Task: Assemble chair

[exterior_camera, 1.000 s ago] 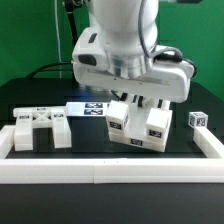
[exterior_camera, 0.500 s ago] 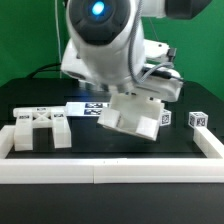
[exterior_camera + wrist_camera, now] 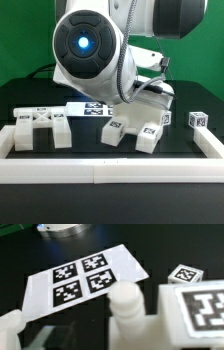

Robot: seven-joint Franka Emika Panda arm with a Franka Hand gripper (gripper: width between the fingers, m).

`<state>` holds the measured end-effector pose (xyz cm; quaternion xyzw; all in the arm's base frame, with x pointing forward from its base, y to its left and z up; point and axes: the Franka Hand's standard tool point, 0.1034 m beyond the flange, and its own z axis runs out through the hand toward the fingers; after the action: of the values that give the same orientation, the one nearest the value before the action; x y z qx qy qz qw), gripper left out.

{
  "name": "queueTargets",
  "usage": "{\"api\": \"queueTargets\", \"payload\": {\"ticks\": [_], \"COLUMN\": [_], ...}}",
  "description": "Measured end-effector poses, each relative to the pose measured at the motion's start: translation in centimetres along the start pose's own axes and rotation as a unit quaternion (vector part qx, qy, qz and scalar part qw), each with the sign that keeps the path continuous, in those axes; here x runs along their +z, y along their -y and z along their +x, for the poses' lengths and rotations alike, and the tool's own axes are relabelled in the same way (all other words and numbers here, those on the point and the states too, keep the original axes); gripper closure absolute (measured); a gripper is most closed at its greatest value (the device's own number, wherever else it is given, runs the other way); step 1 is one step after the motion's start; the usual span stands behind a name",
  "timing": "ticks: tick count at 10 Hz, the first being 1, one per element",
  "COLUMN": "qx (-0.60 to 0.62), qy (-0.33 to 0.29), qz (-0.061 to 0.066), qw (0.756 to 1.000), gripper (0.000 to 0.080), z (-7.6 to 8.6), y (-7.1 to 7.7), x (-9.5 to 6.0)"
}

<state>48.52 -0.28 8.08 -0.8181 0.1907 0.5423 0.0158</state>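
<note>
well, the chair is in loose white parts on the black counter. only the exterior view takes in the whole spread. the slotted seat block lies toward the exterior view's left, just inside the long white rail. the first tagged piece and the second tagged piece are joined in one white piece under the arm. the small tagged cube sits apart toward the exterior view's right. the marker board lies flat behind them, partly covered by the arm, whose bulk also hides the tool. the wrist view gives what that view cannot: the board's four tags, sharp and square, with the cube just past its corner. it also shows a close tagged block and a rounded white post in front of the board's edge, both blurred by nearness. which pieces these belong to i cannot tell. neither view shows the tool's jaws plainly, so i cannot tell how wide they stand or whether they hold anything.
</note>
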Motion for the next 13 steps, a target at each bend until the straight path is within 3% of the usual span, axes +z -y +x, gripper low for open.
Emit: {"api": "queueTargets", "payload": {"ticks": [3,9,13], "qx": [-0.003,0.001,0.004], "qy": [-0.020,-0.072,-0.068], "qz": [0.003,0.020,0.029], "qw": [1.000,0.997,0.997], "gripper": [0.0153,0.0151,0.0151], "z": [1.0,4.1,4.2], "y": [-0.1,-0.5,-1.6], "x": [-0.4,-1.2,-1.6]}}
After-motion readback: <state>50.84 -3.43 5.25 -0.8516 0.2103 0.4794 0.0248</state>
